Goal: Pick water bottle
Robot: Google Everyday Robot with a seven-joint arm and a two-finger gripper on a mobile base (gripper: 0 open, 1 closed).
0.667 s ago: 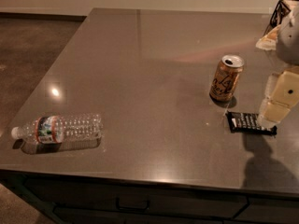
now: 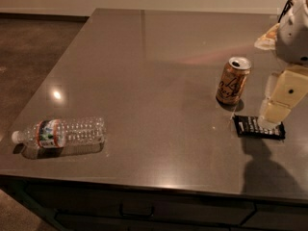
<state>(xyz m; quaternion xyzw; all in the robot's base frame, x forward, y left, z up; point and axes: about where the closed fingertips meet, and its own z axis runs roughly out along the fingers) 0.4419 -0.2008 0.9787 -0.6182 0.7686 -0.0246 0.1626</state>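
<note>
One water bottle (image 2: pixel 60 133) lying flat, well apart from gripper (image 2: pixel 273 115); gripper open.

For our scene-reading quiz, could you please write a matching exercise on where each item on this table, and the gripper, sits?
Things
1 water bottle
2 drink can
3 black flat object
4 gripper

Places
A upright, right of centre
B at the right, over the black flat object
C on its side, near-left corner of the table
D lying flat, front right of the drink can

Pairs: 1-C, 2-A, 3-D, 4-B
</note>
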